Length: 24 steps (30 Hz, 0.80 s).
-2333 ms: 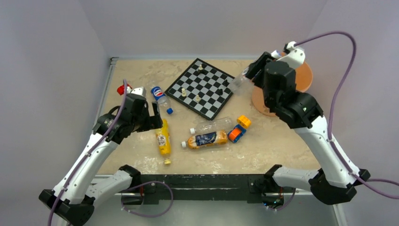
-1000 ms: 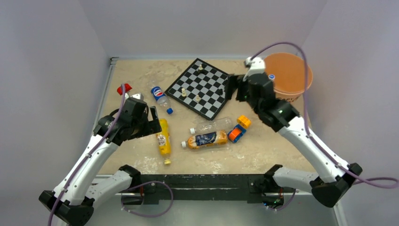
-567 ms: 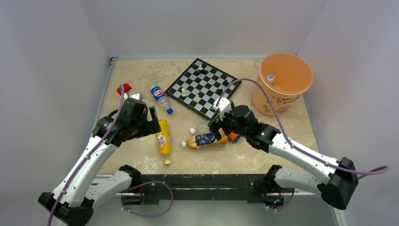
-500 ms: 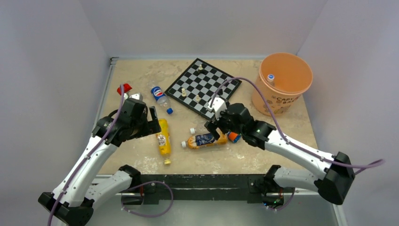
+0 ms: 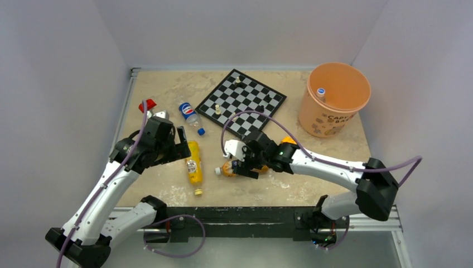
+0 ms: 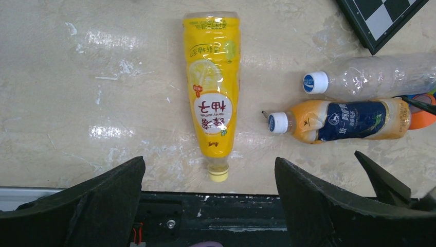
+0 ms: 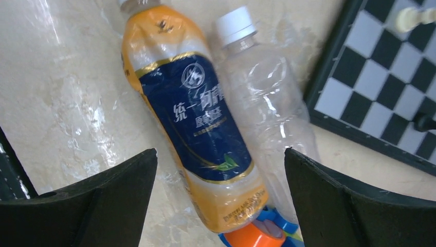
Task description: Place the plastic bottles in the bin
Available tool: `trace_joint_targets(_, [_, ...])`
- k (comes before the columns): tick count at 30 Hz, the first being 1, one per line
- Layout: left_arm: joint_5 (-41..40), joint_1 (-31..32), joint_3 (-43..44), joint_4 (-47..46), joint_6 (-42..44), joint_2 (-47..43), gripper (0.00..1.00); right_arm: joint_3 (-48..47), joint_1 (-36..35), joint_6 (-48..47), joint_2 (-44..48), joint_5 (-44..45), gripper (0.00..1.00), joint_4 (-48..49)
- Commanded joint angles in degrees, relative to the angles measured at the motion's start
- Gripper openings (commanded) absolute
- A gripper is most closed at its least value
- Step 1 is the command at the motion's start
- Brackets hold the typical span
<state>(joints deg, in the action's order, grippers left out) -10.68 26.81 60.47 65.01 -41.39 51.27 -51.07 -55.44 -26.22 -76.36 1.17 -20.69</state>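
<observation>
- Right gripper [image 7: 218,154]: jaws apart, either side of the orange bottle [image 7: 198,128], at 6 o'clock; nothing gripped.
- Left gripper [image 6: 208,162]: jaws apart, over the yellow bottle [image 6: 213,87], at 8 o'clock.
- Plain clear bottle [image 7: 267,108]: one, touching the orange one.
- Pepsi bottle [image 5: 188,113]: one, at 10 o'clock.
- Bin [image 5: 329,120]: one, at 2 o'clock; one capped bottle [image 5: 321,92] inside, four left outside.

Left hand [image 6: 208,172] and right hand [image 7: 220,159] both gape wide.

You see a beige, marbled table [image 5: 162,89], its surface scuffed and patchily glossy. Plain pale lilac walls [image 5: 234,28] close it in on three sides; a black rail [image 5: 240,215] runs along the near edge.
</observation>
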Motion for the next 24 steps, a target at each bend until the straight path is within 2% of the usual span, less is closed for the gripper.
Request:
trace_joint_targets(1, [0.13, 0.16, -0.35, 0.00, -0.92, 0.00, 1.00, -1.67, -0.49, -2.71, -5.37, -1.00, 0.95, -4.72])
trace_joint_targets(5, [-0.04, 0.17, -0.61, -0.31, -0.69, -0.22, 1.00, 0.27, -1.04, -3.00, -7.65, -0.27, 0.94, -0.59])
trace_joint_targets(14, [-0.22, 0.13, -1.18, -0.22, -0.45, -0.33, 1.00, 1.24, -2.65, -2.35, -11.30, 0.14, 0.88, 0.91])
trace_joint_targets(21, [-0.27, 0.15, -1.66, -0.45, -0.23, -0.41, 1.00, 0.80, -4.15, -0.25, -12.82, 0.70, 0.72, -0.09])
trace_joint_targets(24, [-1.18, 0.17, -1.67, -0.29, -0.11, -0.45, 1.00, 0.10, -5.10, -0.11, -11.73, 0.77, 0.61, -1.55])
